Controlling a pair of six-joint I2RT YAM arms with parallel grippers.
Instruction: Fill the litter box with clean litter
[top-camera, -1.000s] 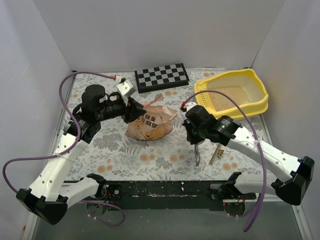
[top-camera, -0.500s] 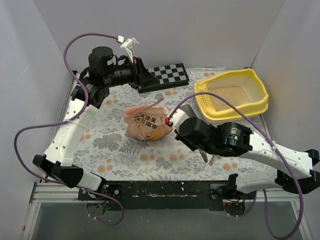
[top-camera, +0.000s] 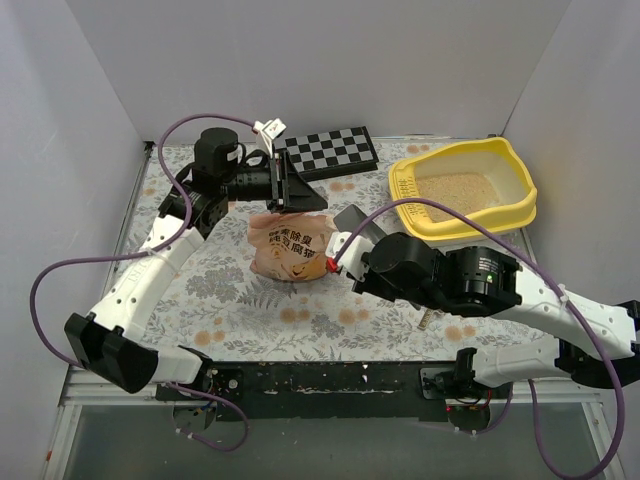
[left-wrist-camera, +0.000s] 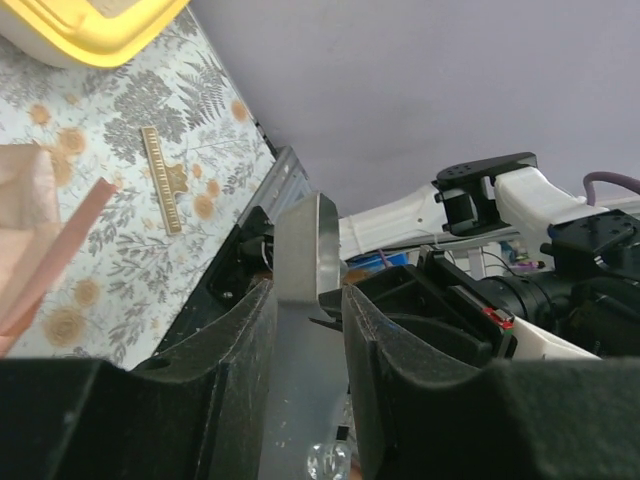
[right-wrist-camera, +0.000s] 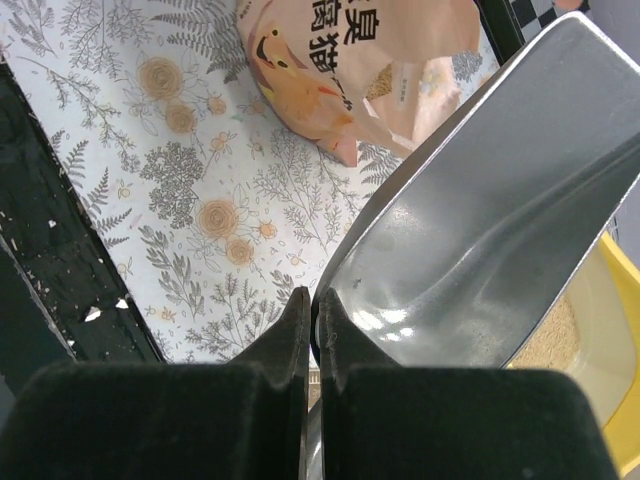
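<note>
Item: litter-filling station, mid-task, scoop between loads by appearance. Hazards: the left gripper (left-wrist-camera: 305, 292) hovers at the top of the peach cat-face bag (top-camera: 290, 250), its jaws apart and clamped on nothing that shows. The grey strip seen in their gap is probably the scoop beyond them. With the bag mouth unheld, a scoop pushed in could crumple or tip the slumped bag and shed granules over the floral counter (top-camera: 230, 290). Both wrists crowd the same spot, so a collision is possible. A loaded scoop carried across to the box could also trickle on the way. Right gripper (right-wrist-camera: 310, 310): jaws closed tight on the silver metal scoop (right-wrist-camera: 480, 200), where bowl meets handle. Containers: the scoop bowl is bare and shiny, with no load. The bag's contents are hidden from every view but the right wrist's, where some beige litter shows in the opening. The yellow litter box (top-camera: 520, 170) sits at the far right of the counter, well apart from the bag, with a shallow bed of pale beige clean litter (top-camera: 460, 188) on its floor and walls standing high above it. Sundries: checkerboard (top-camera: 325, 152), gold clip (left-wrist-camera: 165, 180).
</note>
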